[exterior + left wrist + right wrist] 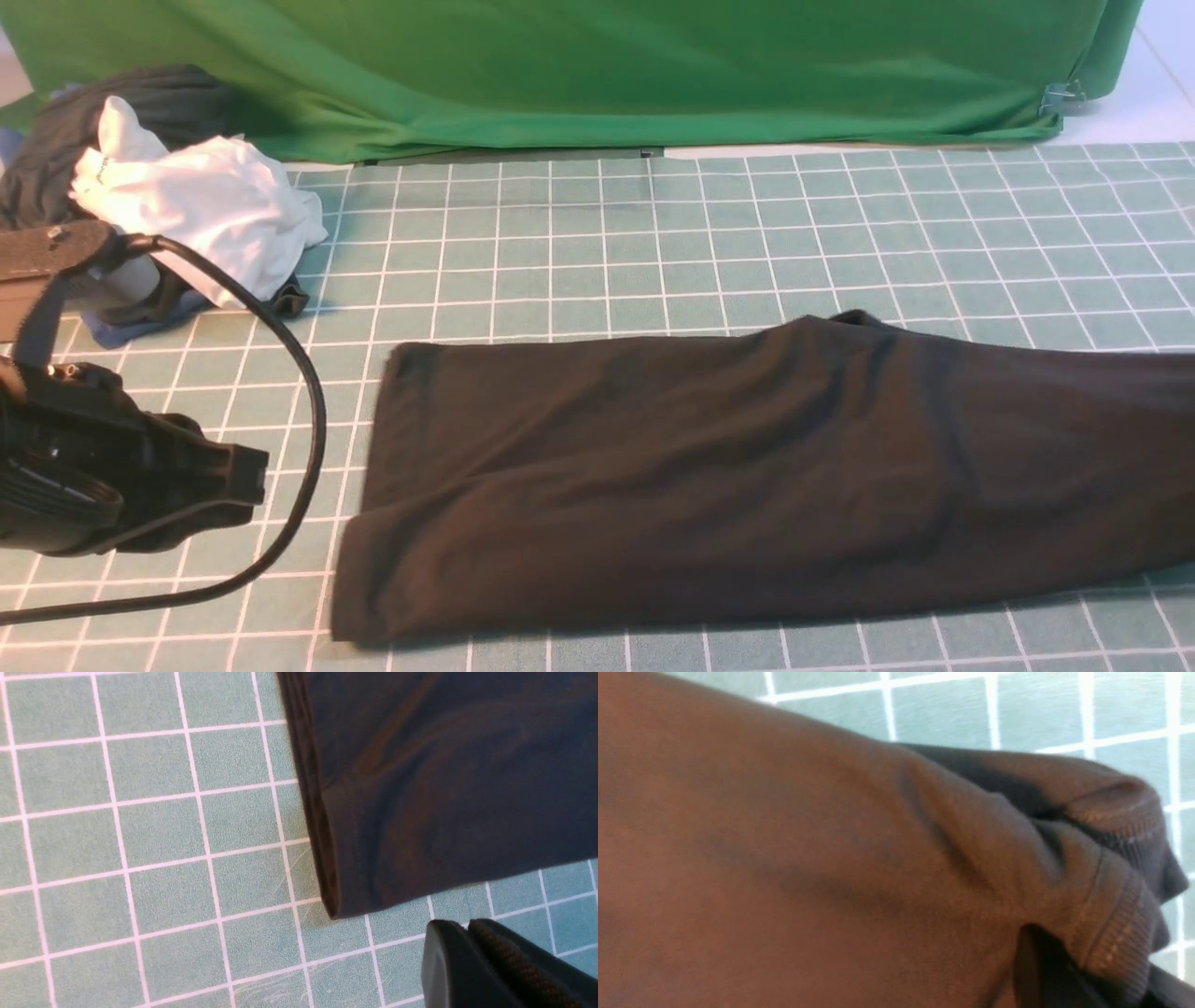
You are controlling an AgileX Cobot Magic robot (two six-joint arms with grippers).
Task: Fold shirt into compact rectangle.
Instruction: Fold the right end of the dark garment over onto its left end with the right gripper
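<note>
I am looking at the shirt [747,476] lying flat across the lower middle and right of the front frame, folded into a long dark band on the gridded green surface [579,252]. Its right end is running off the right edge of the frame, so I cannot see how far it goes.

My left claw [467,933] is showing in the lower right corner of the left wrist frame, its two black fingers [444,961] pressed together, clenched on nothing. It is hovering just beside the shirt's near corner, which is hanging in the upper right of that frame, with a strip of bare grid between cloth and fingertips. In the front frame my left arm is sitting at the left edge, well left of the shirt's end, with a black cable [299,392] looping around it.

My right claw is showing in the lower right of the right wrist frame. In the right wrist frame the shirt is filling almost everything, very close and blurred, with a bunched ribbed hem or collar at the right. That claw is clenched on the cloth.

In the upper left of the front frame a crumpled white garment [205,205] is resting on a dark bundle [56,149], partly hidden behind my left arm. A green cloth [597,65] is draping across the top.
</note>
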